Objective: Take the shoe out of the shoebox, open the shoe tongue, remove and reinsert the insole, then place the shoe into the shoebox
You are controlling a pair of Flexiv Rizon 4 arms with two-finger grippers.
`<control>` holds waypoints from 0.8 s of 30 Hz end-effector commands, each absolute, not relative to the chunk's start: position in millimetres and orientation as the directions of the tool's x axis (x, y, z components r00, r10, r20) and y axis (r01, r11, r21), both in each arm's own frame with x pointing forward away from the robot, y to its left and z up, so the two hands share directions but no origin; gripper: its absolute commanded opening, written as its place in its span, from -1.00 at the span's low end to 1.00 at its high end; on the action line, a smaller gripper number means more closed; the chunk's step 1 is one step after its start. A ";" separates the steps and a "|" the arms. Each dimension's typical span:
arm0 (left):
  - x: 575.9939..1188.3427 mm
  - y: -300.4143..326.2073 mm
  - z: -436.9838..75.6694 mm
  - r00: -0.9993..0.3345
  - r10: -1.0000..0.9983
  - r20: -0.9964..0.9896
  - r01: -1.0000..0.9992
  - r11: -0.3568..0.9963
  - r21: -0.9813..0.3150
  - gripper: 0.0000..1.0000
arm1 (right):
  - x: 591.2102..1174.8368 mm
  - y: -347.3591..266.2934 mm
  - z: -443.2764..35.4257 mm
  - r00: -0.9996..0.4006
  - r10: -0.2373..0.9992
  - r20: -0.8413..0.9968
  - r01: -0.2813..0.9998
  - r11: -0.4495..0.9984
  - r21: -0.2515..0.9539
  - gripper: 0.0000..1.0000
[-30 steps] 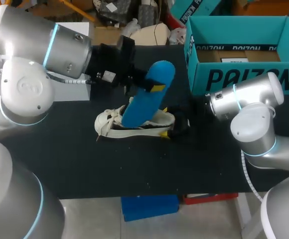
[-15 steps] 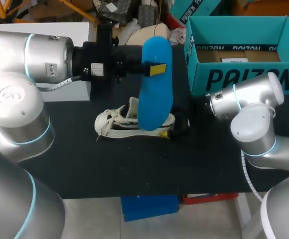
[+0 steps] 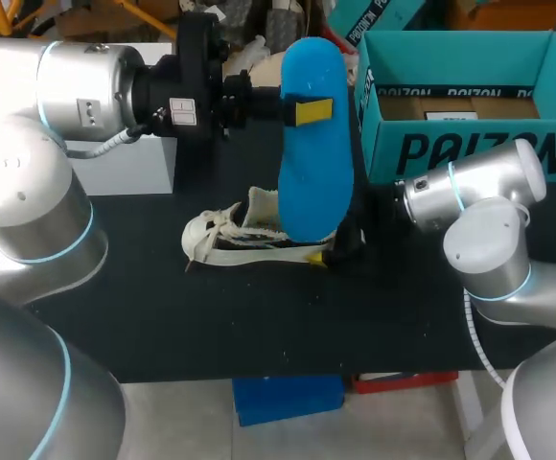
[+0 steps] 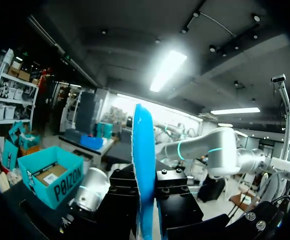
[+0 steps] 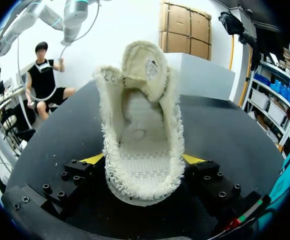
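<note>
A blue insole (image 3: 314,163) hangs almost upright above the cream shoe (image 3: 235,235), its lower end in front of the shoe's heel. My left gripper (image 3: 313,110) is shut on the insole near its upper end; the left wrist view shows the insole (image 4: 144,165) edge-on between the black fingers of that gripper (image 4: 146,200). The shoe lies on the black table with its tongue folded open. In the right wrist view the shoe (image 5: 142,125) gapes open with no insole inside. My right gripper (image 5: 142,160) clamps its heel from both sides, also seen in the head view (image 3: 340,244).
The teal shoebox (image 3: 470,144) stands open at the table's back right, behind my right arm. A white box (image 3: 139,168) sits at the back left under my left arm. The table's front half holds nothing.
My left arm has swung up and to the right with the insole, which came out of the shoe and turned from slanted to nearly upright. The right arm and shoe stayed still.
</note>
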State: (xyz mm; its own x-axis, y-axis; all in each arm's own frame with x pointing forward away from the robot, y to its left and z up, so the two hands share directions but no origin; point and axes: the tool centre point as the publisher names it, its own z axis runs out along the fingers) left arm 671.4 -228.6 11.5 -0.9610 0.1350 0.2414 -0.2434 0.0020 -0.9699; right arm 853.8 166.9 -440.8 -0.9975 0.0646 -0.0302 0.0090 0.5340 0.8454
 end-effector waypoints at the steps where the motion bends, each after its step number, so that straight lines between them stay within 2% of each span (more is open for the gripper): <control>1: 664.4 -231.4 30.1 -0.963 0.143 0.229 -0.230 0.006 -0.973 -1.00 | 853.8 168.4 -443.7 -0.997 0.066 -0.029 0.011 0.536 0.844 -1.00; 15: 623.4 -244.2 81.5 -0.934 0.289 0.211 -0.235 -0.051 -0.971 -1.00 | 853.8 168.4 -443.7 -0.997 0.066 -0.029 0.011 0.536 0.844 -1.00; 24: 619.0 -243.1 87.6 -0.942 0.269 0.200 -0.219 -0.043 -0.975 -1.00 | 853.8 168.4 -443.7 -0.997 0.066 -0.029 0.011 0.536 0.844 -1.00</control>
State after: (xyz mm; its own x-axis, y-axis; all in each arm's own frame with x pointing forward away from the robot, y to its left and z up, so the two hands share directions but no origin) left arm 620.3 -241.7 87.4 -0.9413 0.2733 0.1984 -0.2182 -0.0440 -0.9749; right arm 853.8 166.9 -440.8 -0.9974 0.0647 -0.0302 0.0091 0.5340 0.8454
